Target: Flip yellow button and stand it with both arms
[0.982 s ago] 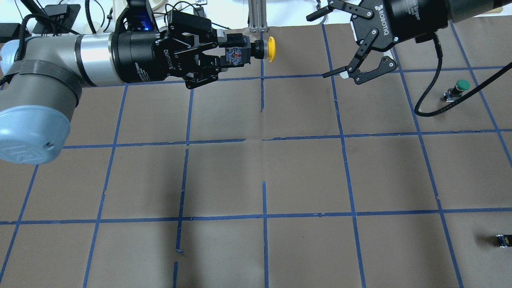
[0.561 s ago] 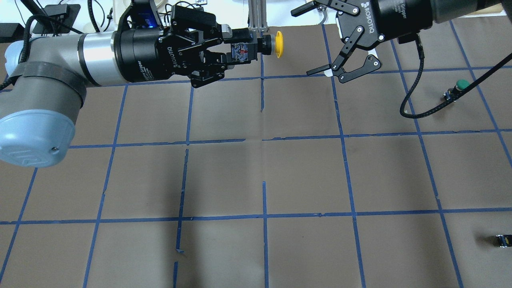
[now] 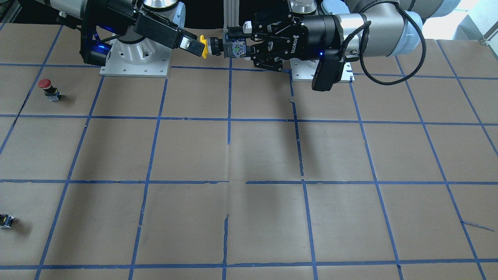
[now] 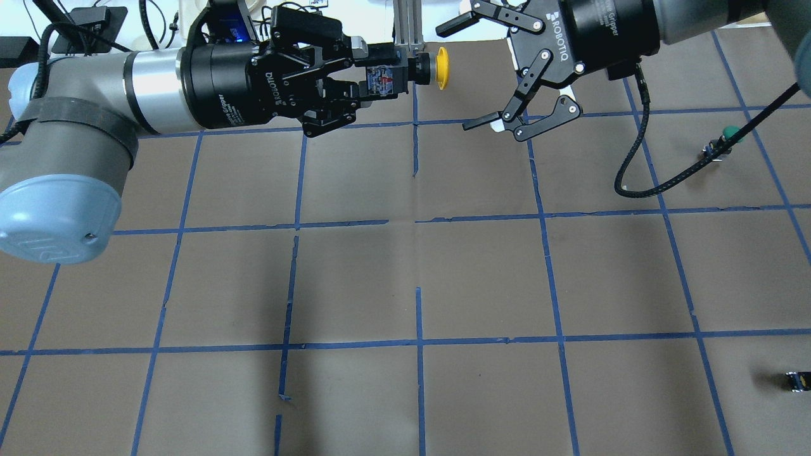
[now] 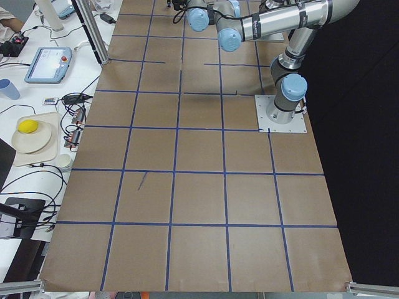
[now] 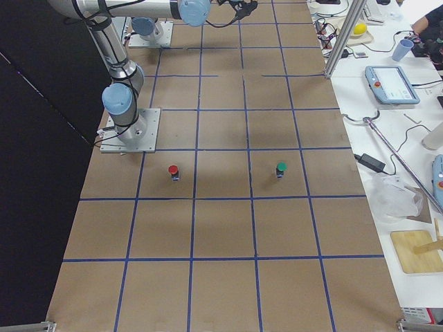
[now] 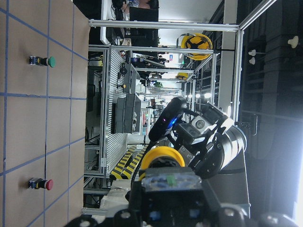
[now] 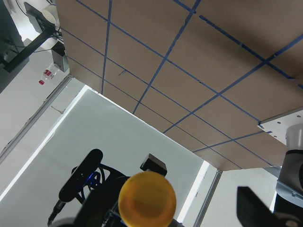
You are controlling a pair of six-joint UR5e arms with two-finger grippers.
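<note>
The yellow button (image 4: 441, 68) is held in the air, lying sideways with its cap pointing toward my right arm. My left gripper (image 4: 380, 80) is shut on its black and grey body and comes in from the left. In the front-facing view the cap (image 3: 203, 41) sits just beside a right finger (image 3: 191, 42). My right gripper (image 4: 459, 76) is open, its jaws spread wide around the space just right of the cap, not touching it. The right wrist view shows the cap (image 8: 147, 197) head on. The left wrist view shows the cap (image 7: 162, 157) with the right gripper behind it.
A green-capped button (image 4: 733, 133) stands at the right of the brown, blue-taped table (image 4: 481, 272). A red-capped button (image 3: 45, 83) stands near the right arm's base. Only its black body shows at the lower right of the top view. A black cable (image 4: 640, 171) hangs from the right wrist.
My right gripper has moved left, still open, until its jaws flank the space by the yellow cap. My left gripper has shifted slightly right with the button.
</note>
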